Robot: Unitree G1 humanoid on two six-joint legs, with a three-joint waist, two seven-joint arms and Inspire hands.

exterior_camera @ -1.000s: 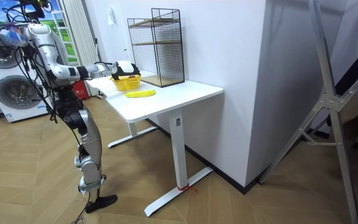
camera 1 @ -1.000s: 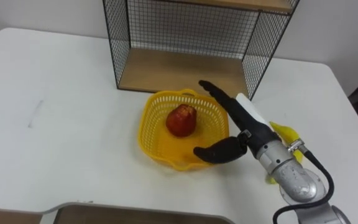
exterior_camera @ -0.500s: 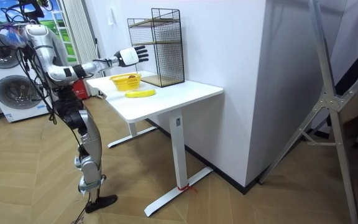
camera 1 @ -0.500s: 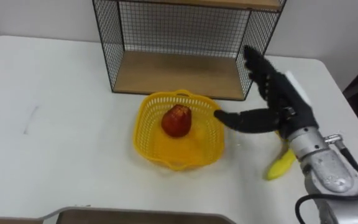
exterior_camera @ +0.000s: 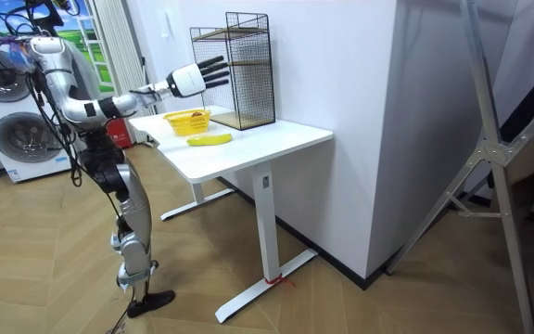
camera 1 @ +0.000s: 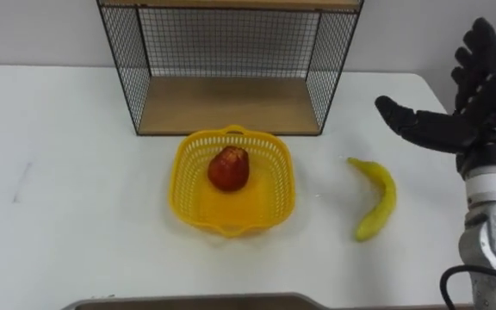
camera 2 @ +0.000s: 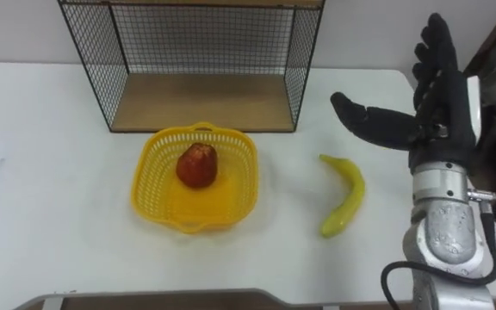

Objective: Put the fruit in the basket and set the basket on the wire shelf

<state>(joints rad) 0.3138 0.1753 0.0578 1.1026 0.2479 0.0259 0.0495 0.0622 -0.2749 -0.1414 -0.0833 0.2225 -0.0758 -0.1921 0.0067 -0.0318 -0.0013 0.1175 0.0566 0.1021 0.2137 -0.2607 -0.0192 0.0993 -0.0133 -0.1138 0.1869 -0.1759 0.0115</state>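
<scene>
A yellow plastic basket (camera 1: 195, 202) (camera 2: 149, 207) (exterior_camera: 186, 122) sits on the white table in front of the wire shelf (camera 1: 231, 60) (camera 2: 196, 60) (exterior_camera: 235, 70). A red apple (camera 1: 229, 168) (camera 2: 196, 165) lies inside the basket. A yellow banana (camera 1: 375, 200) (camera 2: 343, 196) (exterior_camera: 209, 139) lies on the table to the basket's right. My right hand (camera 1: 476, 103) (camera 2: 437, 95) (exterior_camera: 188, 82) is open, raised above the table to the right of the banana, with fingers spread and nothing in it.
The white table (camera 1: 76, 172) (exterior_camera: 248, 144) has free room left of the basket. The shelf has a wooden bottom board (camera 1: 226, 108) and an upper board. In the room view, washing machines (exterior_camera: 12, 121) stand behind me, and a metal stand (exterior_camera: 499, 158) is at the right.
My right hand has lifted away from the basket and swung up and to the right, off the banana. The camera view has shifted, so the scene sits further left.
</scene>
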